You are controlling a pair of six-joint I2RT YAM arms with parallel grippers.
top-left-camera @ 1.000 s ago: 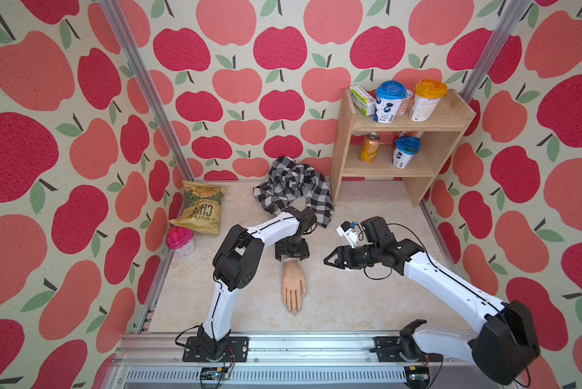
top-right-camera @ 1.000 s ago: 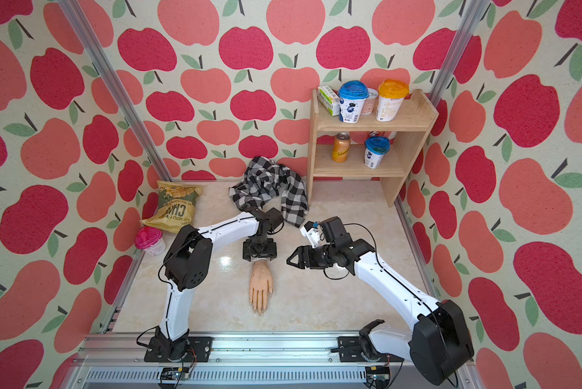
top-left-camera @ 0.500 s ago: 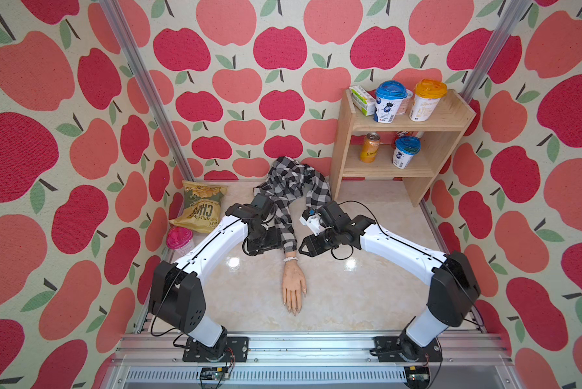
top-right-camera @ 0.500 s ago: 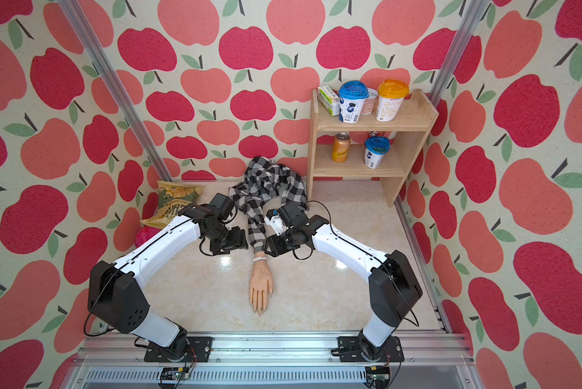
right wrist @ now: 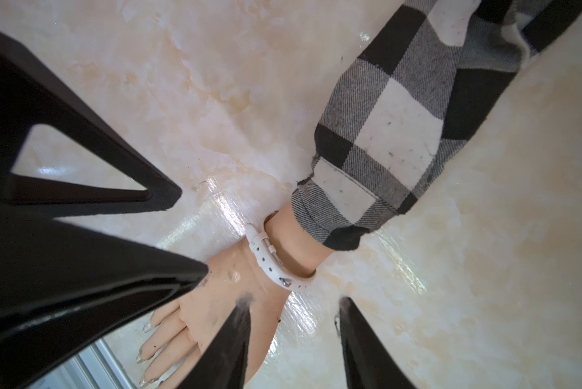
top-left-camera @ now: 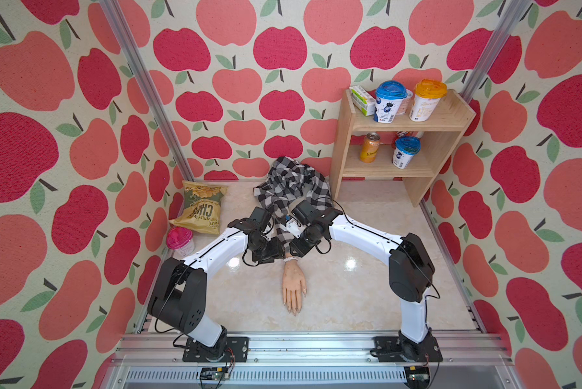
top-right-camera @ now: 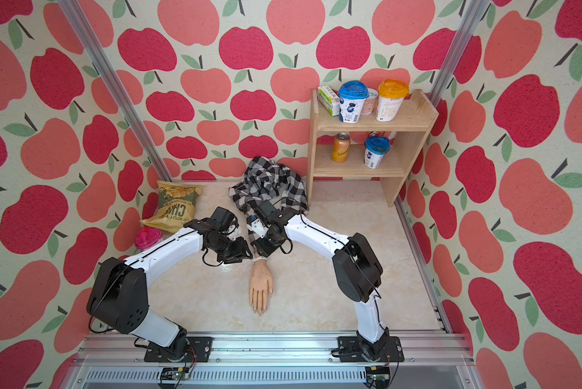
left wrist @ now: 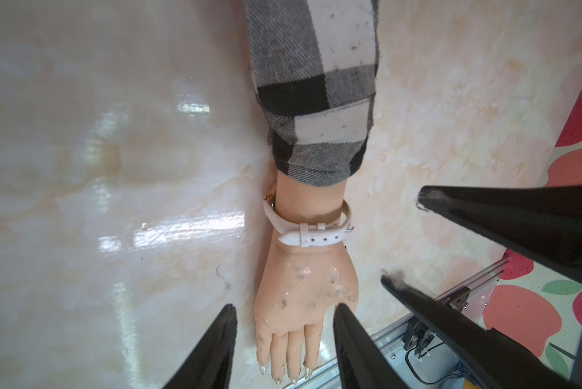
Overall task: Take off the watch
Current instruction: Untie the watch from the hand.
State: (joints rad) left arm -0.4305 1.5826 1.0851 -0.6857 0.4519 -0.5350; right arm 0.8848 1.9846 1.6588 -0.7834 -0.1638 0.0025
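The watch [left wrist: 311, 232] is buckled round the wrist of a mannequin hand [left wrist: 306, 286] lying flat on the table. Its thin white strap and buckle face up [right wrist: 272, 266]; only a sliver of rose-gold rim [left wrist: 270, 199] shows at the wrist's side. In both top views the strap is a small white band [top-left-camera: 290, 258] [top-right-camera: 260, 258]. My left gripper [left wrist: 286, 308] is open, its fingers by the wrist without touching. My right gripper [right wrist: 294, 299] is open too, one finger over the hand's edge, the other over bare table. Both hover close together at the wrist [top-left-camera: 278, 254] [top-left-camera: 297, 251].
A black-and-white checked shirt [top-left-camera: 289, 188] lies behind, its sleeve [left wrist: 316, 84] covering the forearm to just above the watch. A chips bag [top-left-camera: 202, 208] and a pink-lidded cup [top-left-camera: 180, 239] sit at the left wall. A wooden shelf [top-left-camera: 347, 141] with tubs and a can stands back right.
The right gripper has moved in toward the left one, and both now sit close together at the wrist. Both pairs of jaws have narrowed. The hand and watch have not moved.
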